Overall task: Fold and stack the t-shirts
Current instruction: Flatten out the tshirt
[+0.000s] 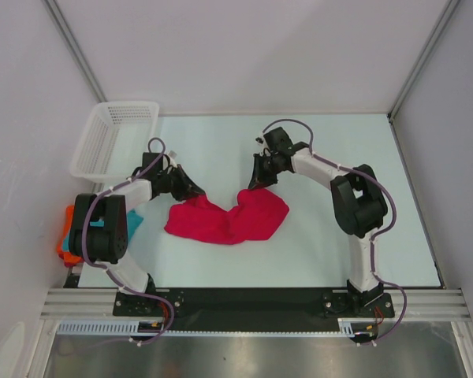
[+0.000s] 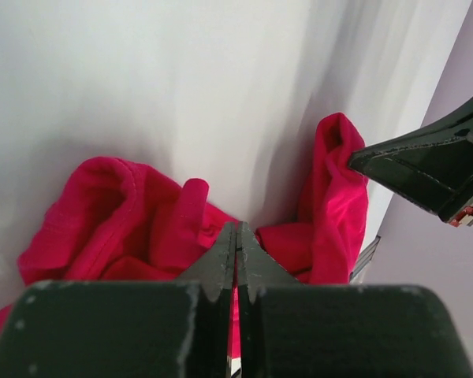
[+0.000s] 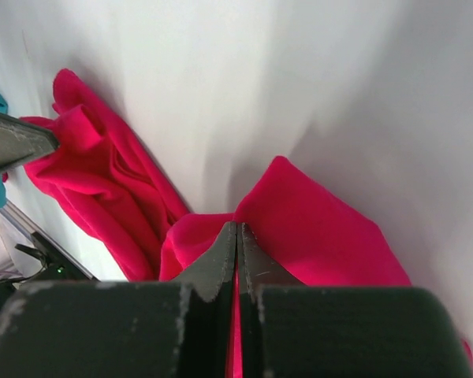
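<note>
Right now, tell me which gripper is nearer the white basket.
Left. The left gripper pinches the crimson t-shirt close to the basket; the right gripper pinches its other end, farther away.

— Which shirt do you see in the middle?
— Your crimson-pink t-shirt [image 1: 227, 218]. It's crumpled and sagging, with its far edge drawn into two peaks, one pinched in the left gripper [image 1: 195, 191] and one in the right gripper [image 1: 256, 186].
— And the others?
— Look far left. The teal t-shirt [image 1: 132, 222] and the orange t-shirt [image 1: 65, 236] lie bunched close together, partly hidden.
</note>
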